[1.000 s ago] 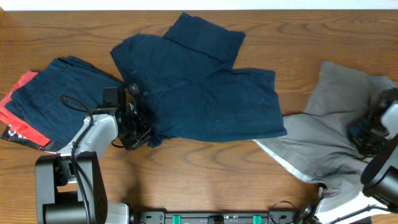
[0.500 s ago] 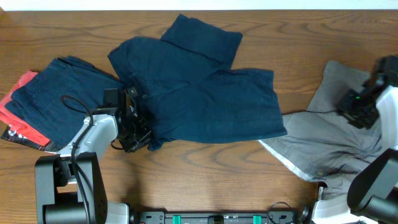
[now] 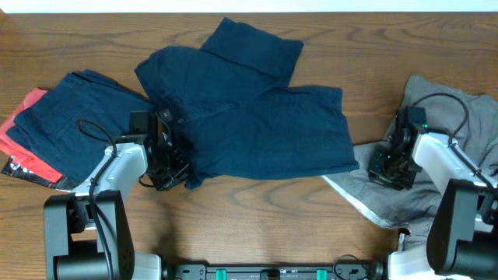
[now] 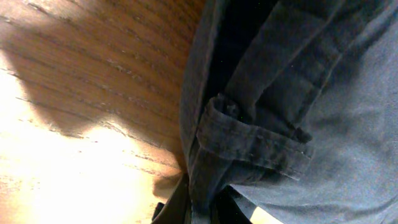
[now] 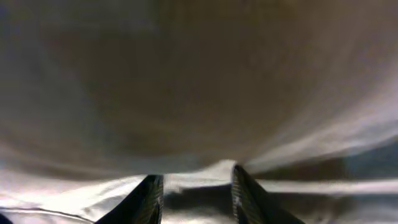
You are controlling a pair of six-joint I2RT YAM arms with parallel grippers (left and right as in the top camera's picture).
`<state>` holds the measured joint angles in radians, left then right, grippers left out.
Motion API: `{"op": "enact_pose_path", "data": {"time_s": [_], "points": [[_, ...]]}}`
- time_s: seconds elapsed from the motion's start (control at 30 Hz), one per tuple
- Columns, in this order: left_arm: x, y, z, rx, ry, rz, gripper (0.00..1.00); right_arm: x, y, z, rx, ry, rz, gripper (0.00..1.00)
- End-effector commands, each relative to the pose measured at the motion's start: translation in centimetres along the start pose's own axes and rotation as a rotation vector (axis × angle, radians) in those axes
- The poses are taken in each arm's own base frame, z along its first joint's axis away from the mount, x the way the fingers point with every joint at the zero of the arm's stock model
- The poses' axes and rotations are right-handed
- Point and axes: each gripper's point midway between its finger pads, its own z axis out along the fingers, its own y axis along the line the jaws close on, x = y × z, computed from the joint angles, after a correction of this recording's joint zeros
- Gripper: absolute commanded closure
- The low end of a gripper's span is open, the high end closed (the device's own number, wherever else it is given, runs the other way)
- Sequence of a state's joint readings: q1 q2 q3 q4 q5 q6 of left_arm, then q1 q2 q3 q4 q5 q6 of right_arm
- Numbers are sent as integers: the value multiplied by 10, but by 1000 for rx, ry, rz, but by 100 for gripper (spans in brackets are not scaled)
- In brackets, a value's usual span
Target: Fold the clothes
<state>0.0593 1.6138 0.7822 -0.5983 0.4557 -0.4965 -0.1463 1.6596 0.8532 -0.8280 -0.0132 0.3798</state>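
Left gripper (image 3: 167,167) sits at the lower left corner of the navy shorts (image 3: 257,124), and the left wrist view shows the gripper (image 4: 199,211) closed on the edge of the dark waistband, with cloth pinched between its two fingertips at the bottom of the frame. Beneath everything lies the wooden tabletop (image 3: 257,210), whose grain shows beside the cloth in the left wrist view (image 4: 81,93). The navy shorts are the largest garment, lying spread across the middle of the tabletop, with one leg reaching toward the far edge and the other stretching to the right, where its hem comes just beside the grey garment (image 3: 428,97). That grey garment lies rumpled at the right end, with a paler lining showing along its near edge. The right gripper (image 3: 387,167) rests on its left part; in the right wrist view the gripper (image 5: 196,186) has its fingers a moderate gap apart, pointing into the grey garment (image 5: 186,81), with a pale ridge of cloth lying between the tips, not clamped. At the left end a folded navy garment (image 3: 62,117) lies on top of a red garment (image 3: 15,136), which sticks out along its left and near sides. Smallest, a belt loop (image 4: 255,143) crosses the waistband of the navy shorts (image 4: 336,112) just above the left fingertips.
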Motion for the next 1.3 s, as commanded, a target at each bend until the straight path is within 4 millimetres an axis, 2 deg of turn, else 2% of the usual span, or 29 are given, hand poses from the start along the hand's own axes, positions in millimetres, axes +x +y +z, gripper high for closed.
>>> {"op": "enact_pose_path", "data": {"time_s": [0.0,0.13,0.23,0.4,0.57,0.7,0.77,0.8,0.87,0.97,1.07,1.27], "points": [[-5,0,-6,-9,-25,5,94,21,-53,18,238,11,200,62],[-4,1,-6,-13,-19,2,94,5,-96,12,378,-85,338,58],[-3,2,-6,-16,-14,0,94,-17,-113,8,351,-147,441,56],[-1,3,-6,-20,-8,-3,94,-58,-149,-18,331,-255,582,52],[-1,3,-6,-20,-8,-3,94,-72,-189,-53,372,-296,753,52],[0,4,-6,-22,-4,-5,94,-76,-203,-69,359,-301,812,52],[0,4,-6,-23,-2,-6,94,-87,-190,-73,264,-284,735,52],[0,4,-6,-23,-2,-6,94,-96,-174,-74,167,-278,661,53],[0,4,-6,-23,-2,-6,94,-115,-129,-80,-65,-277,472,54],[0,4,-6,-23,-2,-6,94,-122,-68,-92,-328,-276,238,54],[0,4,-6,-23,-2,-6,94,-119,-35,-93,-380,-272,123,54],[1,4,-6,-23,-2,-6,94,-118,8,-77,-344,-308,-24,52]]}}
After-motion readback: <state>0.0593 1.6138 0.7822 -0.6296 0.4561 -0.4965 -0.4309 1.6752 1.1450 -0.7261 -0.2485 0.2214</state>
